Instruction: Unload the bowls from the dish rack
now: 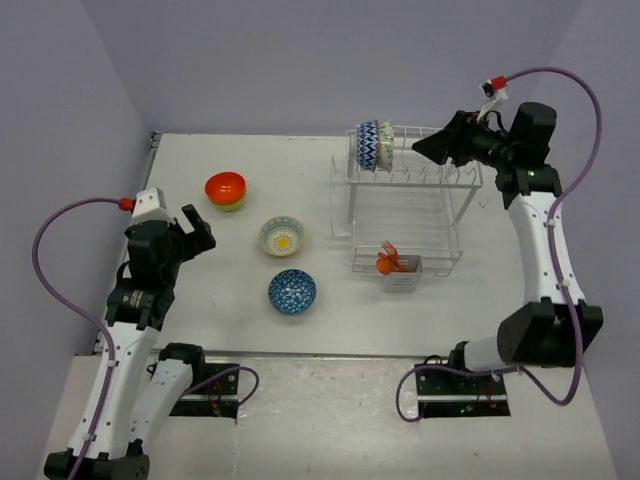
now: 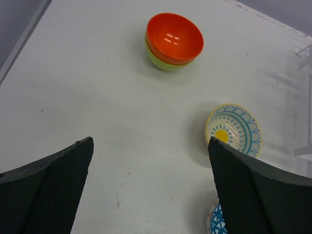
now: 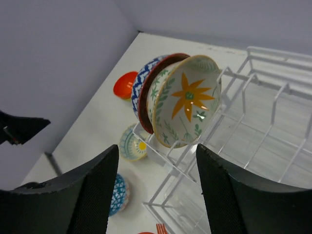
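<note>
The white wire dish rack [image 1: 452, 188] stands at the back right. On edge in its top left slots stand a blue-white zigzag bowl [image 1: 370, 146] with a red edge and a green-white bowl with an orange flower [image 3: 187, 100]. My right gripper [image 1: 425, 147] is open and empty just right of them, and in its wrist view [image 3: 157, 147] they fill the middle. On the table are an orange bowl [image 1: 225, 186] stacked in a lime-green one [image 2: 161, 62], a pale yellow bowl [image 1: 281, 236] and a blue-patterned bowl [image 1: 292, 291]. My left gripper [image 1: 195, 230] is open and empty above the table, left of them.
A small white caddy [image 1: 402, 277] with orange utensils [image 1: 386, 260] hangs on the rack's front. The table's left edge [image 1: 150, 150] meets the wall close to the left arm. In the left wrist view, bare table lies between the open fingers [image 2: 58, 185].
</note>
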